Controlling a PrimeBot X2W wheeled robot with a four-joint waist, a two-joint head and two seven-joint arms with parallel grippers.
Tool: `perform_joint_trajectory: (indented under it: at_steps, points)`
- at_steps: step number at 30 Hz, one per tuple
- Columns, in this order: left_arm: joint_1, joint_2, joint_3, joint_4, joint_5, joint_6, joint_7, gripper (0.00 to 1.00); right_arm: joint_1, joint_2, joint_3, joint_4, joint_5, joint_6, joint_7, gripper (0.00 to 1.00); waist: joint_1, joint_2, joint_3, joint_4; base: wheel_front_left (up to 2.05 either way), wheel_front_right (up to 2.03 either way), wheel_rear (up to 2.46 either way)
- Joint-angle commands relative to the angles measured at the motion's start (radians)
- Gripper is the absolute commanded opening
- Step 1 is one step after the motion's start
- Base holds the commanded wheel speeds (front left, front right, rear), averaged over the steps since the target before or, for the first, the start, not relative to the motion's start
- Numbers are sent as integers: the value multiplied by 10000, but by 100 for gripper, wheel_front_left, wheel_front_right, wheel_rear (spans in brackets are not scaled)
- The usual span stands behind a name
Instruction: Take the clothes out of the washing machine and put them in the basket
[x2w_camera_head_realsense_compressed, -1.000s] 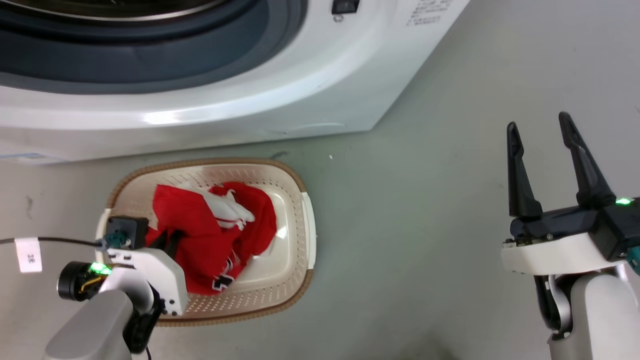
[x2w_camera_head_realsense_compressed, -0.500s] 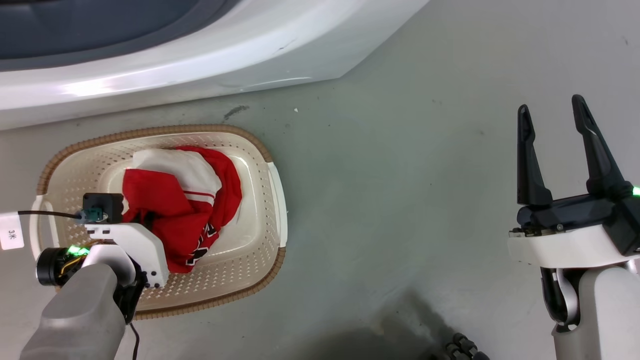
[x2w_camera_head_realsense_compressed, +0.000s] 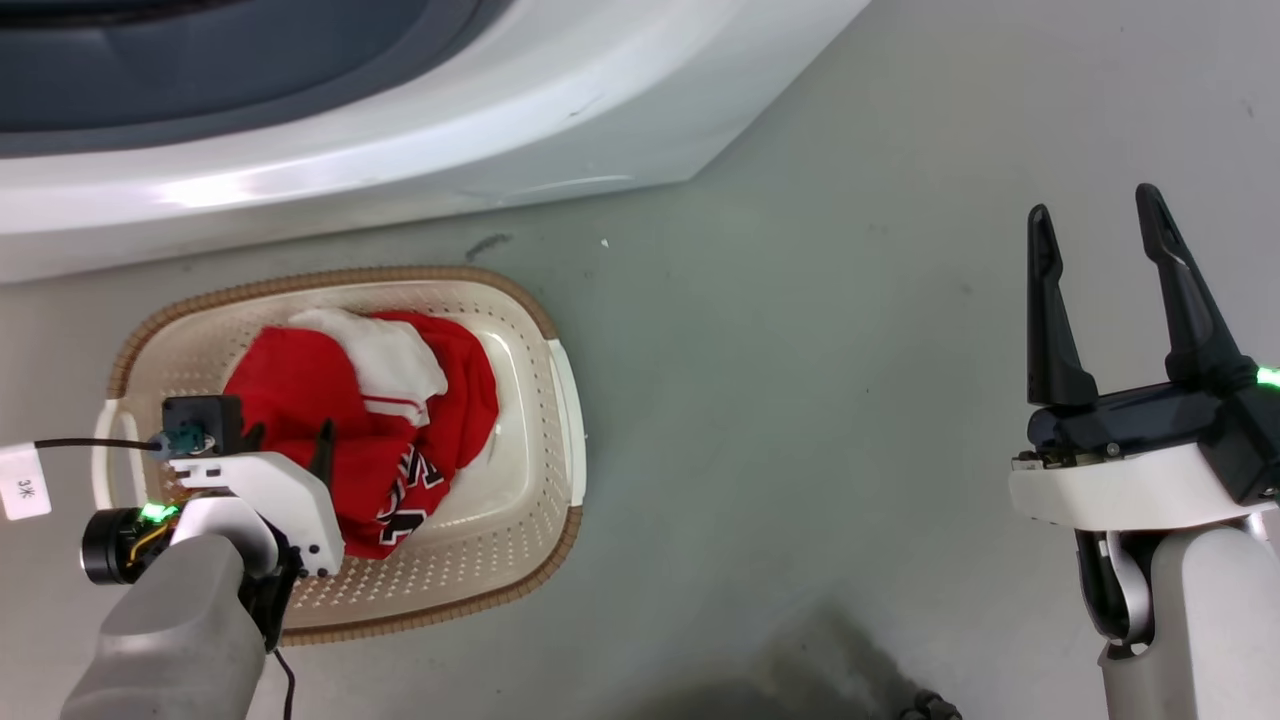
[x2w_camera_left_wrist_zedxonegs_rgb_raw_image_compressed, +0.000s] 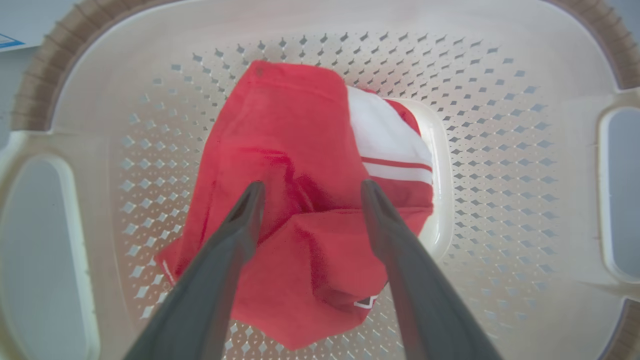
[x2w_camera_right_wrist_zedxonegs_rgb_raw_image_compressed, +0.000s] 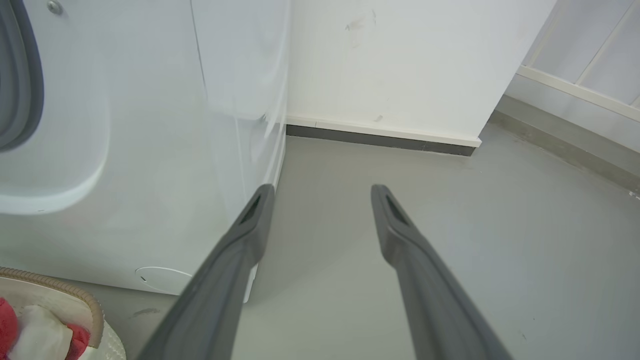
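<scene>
Now left claw (x2w_camera_left_wrist_zedxonegs_rgb_raw_image_compressed: 312, 184) has spread, empty, over the clothes (x2w_camera_left_wrist_zedxonegs_rgb_raw_image_compressed: 280, 130) in the basket (x2w_camera_left_wrist_zedxonegs_rgb_raw_image_compressed: 500, 125); right claw (x2w_camera_head_realsense_compressed: 1094, 200) gapes empty.

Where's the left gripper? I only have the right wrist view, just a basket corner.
Observer: The left gripper hangs over the basket, fingers pointing down at the clothes.
Operator: Gripping them?
Observer: No. Jaws apart, red cloth showing between the fingers, lying inside the basket.
Operator: Both pieces in?
Observer: Head view shows one red heap with white trim and black-and-white lettering; I can't separate the pieces.
</scene>
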Motion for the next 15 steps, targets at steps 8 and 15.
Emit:
perform_joint_trajectory:
  at_steps: [8,15]
  points:
    - [632,86,936,-1769,423,177,-97,100,61,16,-126,331,-137,-11,-20,100,-1,0,-1595,522,0,0,0]
    - [2031,181,3088,-5103,1858,860,-101,100,395,16,-359,627,-192,-11,-20,100,-1,0,-3000,1036,0,0,0]
